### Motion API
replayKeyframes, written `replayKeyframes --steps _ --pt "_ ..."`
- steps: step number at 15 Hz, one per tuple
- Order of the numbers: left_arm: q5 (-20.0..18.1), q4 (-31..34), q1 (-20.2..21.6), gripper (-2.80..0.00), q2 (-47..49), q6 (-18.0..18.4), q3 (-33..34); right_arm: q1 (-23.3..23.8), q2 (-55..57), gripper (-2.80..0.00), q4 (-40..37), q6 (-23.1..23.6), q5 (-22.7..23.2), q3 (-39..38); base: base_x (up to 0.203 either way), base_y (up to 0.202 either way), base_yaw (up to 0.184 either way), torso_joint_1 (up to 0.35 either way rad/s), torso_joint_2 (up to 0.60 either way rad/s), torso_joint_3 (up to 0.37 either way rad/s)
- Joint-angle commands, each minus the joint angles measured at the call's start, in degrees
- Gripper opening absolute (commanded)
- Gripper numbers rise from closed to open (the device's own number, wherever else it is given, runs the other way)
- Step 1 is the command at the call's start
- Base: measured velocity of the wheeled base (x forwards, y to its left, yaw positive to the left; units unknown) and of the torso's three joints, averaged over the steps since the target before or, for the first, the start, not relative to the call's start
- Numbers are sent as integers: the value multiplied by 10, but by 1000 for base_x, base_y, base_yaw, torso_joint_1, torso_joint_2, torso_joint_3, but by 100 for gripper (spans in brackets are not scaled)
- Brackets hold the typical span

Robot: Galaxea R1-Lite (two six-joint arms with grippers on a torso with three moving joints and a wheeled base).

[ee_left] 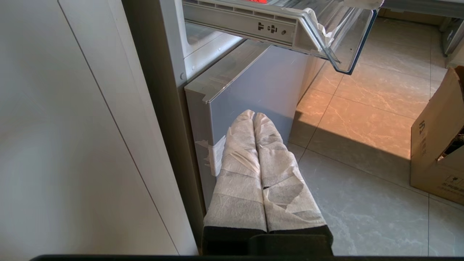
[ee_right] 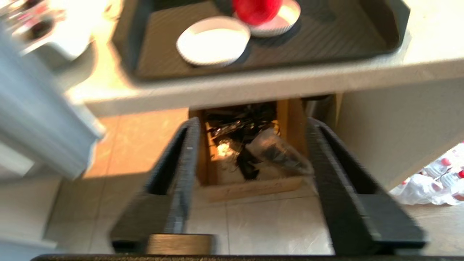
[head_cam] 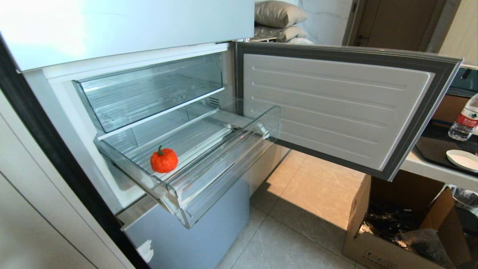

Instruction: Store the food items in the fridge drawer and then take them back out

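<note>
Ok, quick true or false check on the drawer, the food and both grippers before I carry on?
1. One orange pepper-like food item lies in the pulled-out fridge drawer. True.
2. The fridge door is closed. False: it stands open.
3. The right gripper holds a food item. False: its fingers are apart and empty.
4. The left gripper is shut, low by the fridge's bottom front. True.
5. A red food item sits on a white dish in the black tray. True.
</note>
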State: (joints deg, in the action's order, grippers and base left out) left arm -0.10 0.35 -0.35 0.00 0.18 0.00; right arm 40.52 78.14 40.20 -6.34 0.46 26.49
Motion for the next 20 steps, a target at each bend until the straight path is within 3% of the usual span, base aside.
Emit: replayKeyframes --steps 1,6,20 --pt "0 0 0 -280 0 0 0 16 111 0 10 1 1 54 0 0 0 0 0 0" --pt "0 0 0 -280 0 0 0 35 282 0 19 38 2 251 0 0 0 0 0 0" --pt "0 0 0 -280 0 0 0 32 538 0 21 50 5 575 0 0 0 0 0 0"
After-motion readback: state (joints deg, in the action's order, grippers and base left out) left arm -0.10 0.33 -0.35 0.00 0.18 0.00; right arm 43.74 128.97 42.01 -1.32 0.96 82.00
